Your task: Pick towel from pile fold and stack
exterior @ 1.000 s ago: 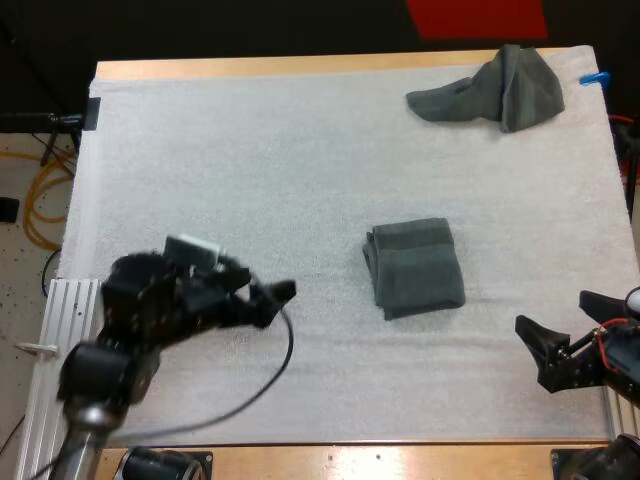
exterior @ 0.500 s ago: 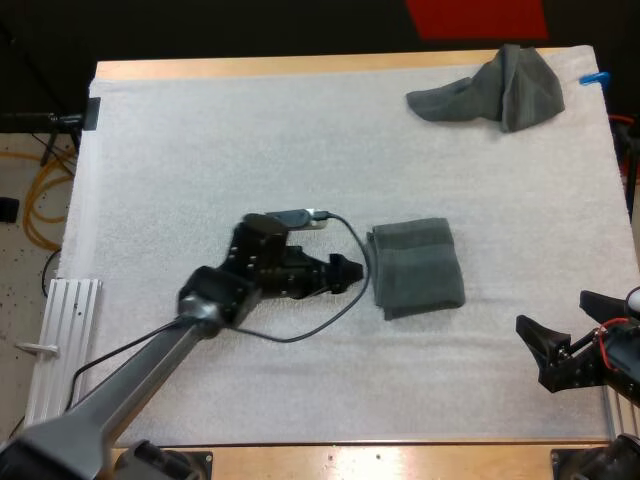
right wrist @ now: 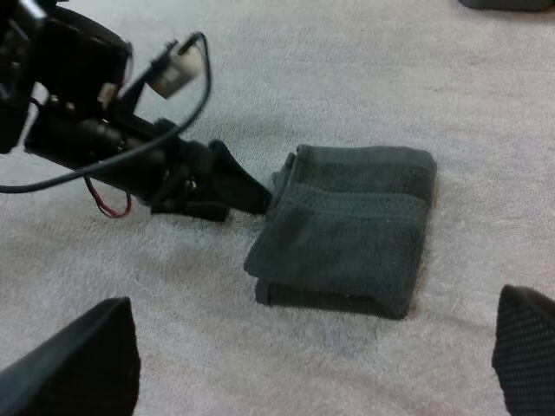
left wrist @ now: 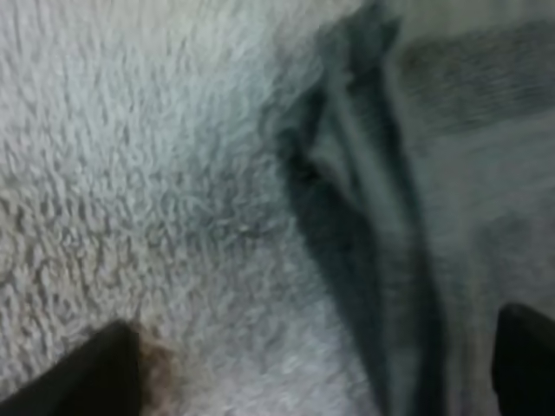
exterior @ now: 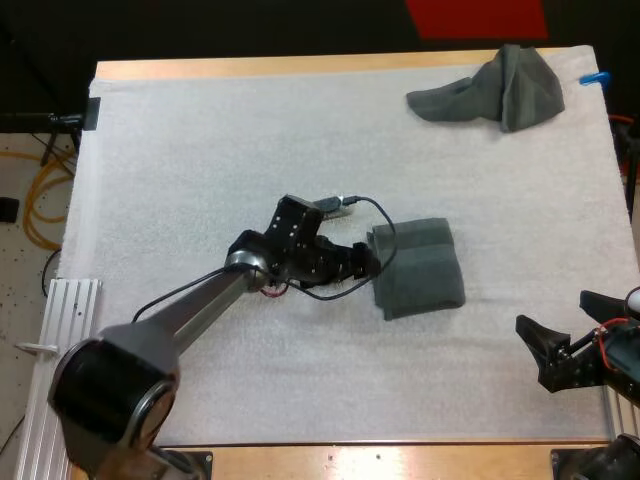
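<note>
White mat (exterior: 200, 150) carries a folded towel (exterior: 420, 265) near its middle and a crumpled towel (exterior: 500, 90) at its far right corner. At the folded towel's edge sits the left pincer (exterior: 370, 262), fingers apart; the right pincer (exterior: 550, 310) stands apart too.

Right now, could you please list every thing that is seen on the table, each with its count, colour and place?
folded towel: one, dark grey-green, middle of the mat.
crumpled towel: one, dark grey-green, far right corner of the mat.
mat: one, white, covering the table.
table: one, wooden, under the mat.
left tool: one, black, open, at the folded towel's edge nearest the left arm.
right tool: one, black, open, by the mat's right edge, apart from both towels.
</note>
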{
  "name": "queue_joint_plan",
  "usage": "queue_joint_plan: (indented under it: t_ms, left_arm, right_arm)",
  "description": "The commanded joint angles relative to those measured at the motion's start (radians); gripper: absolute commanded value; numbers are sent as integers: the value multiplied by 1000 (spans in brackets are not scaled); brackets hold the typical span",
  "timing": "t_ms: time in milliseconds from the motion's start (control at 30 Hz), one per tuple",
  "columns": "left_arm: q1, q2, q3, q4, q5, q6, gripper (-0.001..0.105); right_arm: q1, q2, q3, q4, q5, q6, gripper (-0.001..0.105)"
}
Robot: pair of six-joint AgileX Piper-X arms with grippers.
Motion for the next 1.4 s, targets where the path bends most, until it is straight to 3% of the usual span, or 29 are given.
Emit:
queue_joint_plan:
  t_ms: [0,467,700,933,1067,1233,1300,1367]
  left_arm:
    - [-4,12,-8,23,13,-10,80]
    - [-67,51,-26,34,44,-26,80]
    - [-142,118,-130,76,38,-32,79]
    - [-145,169,-224,194,38,-32,77]
    - [-145,170,-225,190,42,-32,58]
    - [-145,170,-225,166,50,-27,14]
    - [-146,170,-225,149,66,-18,3]
    - [-146,168,-225,144,71,-10,0]
  right_arm:
    - [-1,0,-2,-4,0,-8,80]
    - [-1,0,-2,-36,52,-8,80]
    - [-1,0,-2,-42,52,-5,80]
    - [-1,0,-2,-42,52,-5,80]
    - [-1,0,-2,-42,52,-5,80]
    - [-1,0,-2,-42,52,-5,80]
    - [-1,0,-2,-42,52,-5,80]
    - [-1,0,-2,-42,52,-5,80]
